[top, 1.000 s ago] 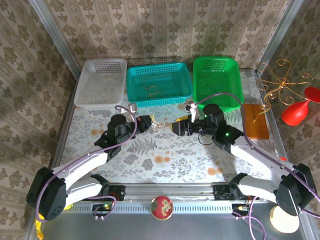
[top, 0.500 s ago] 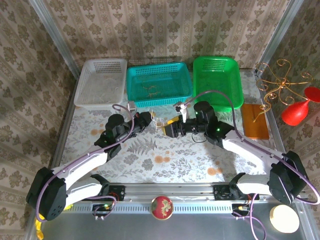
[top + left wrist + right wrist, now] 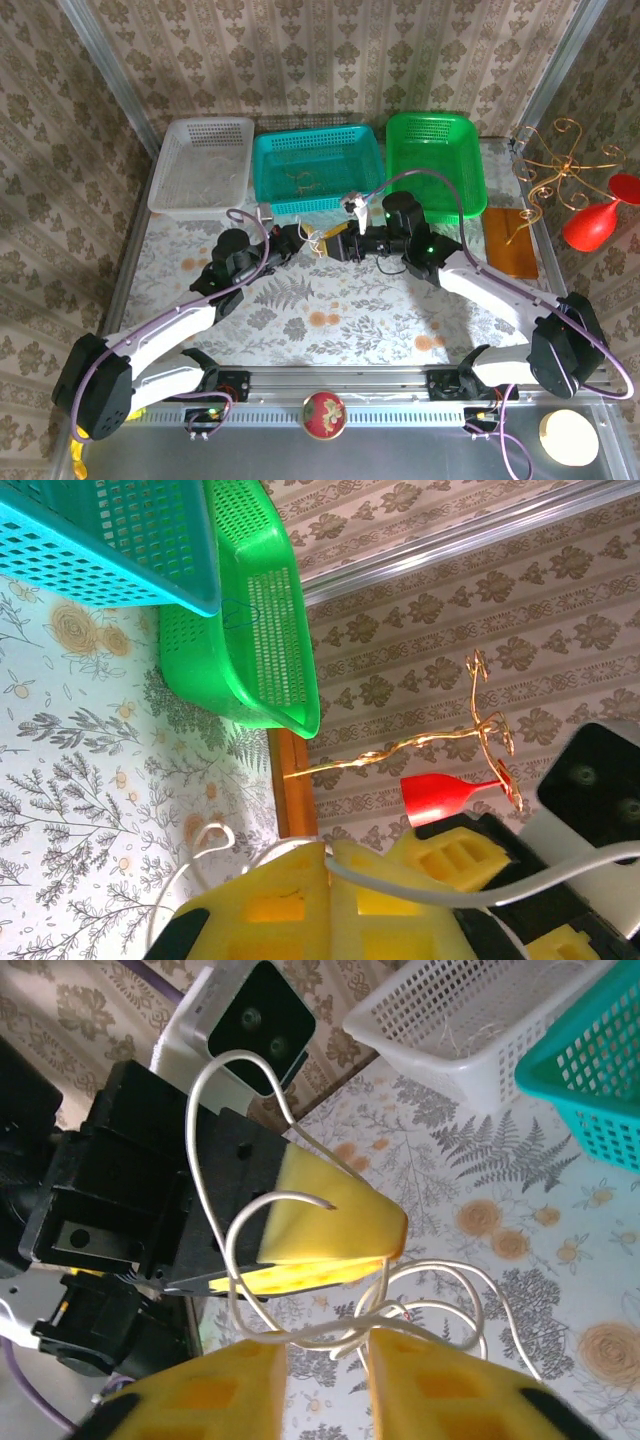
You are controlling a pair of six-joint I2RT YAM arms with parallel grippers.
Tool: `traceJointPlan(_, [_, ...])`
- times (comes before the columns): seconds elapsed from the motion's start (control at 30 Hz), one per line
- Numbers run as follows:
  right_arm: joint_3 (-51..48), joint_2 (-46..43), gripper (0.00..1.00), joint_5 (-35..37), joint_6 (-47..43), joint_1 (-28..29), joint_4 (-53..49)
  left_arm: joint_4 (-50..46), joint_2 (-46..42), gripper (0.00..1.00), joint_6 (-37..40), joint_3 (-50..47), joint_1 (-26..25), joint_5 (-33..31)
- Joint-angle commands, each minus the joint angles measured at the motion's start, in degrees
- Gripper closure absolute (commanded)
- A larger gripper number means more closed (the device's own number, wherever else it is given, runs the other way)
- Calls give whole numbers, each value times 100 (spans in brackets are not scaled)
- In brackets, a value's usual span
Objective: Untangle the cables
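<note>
Right gripper (image 3: 334,244) closer, around cables (image 3: 318,239)

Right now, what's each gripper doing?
Left gripper: closed on the whitish cable.
Right gripper: slightly open, with that cable crossing the gap between its fingers.

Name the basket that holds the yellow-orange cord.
The teal basket, middle of the three: the yellow-orange cord lies on its floor. The white basket stands left of it, the green basket right.
</note>
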Motion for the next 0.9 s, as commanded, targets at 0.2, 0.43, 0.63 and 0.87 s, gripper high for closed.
traceJointPlan(0.2, [-263,-392,100,243,234,-248,307,65,22,100,82,-37,17,35])
traceJointPlan(0.43, [-522,-676,75,150,728,-367,526,-149,-138,100,553,-103,51,-94])
traceJointPlan(0.63, [-882,-992,68,298,1064,106,719,-130,-125,100,450,-93,58,-243])
traceJointPlan(0.87, [-1259,-867,45,999,1421,687,1430,-27,-116,100,168,-70,38,-445])
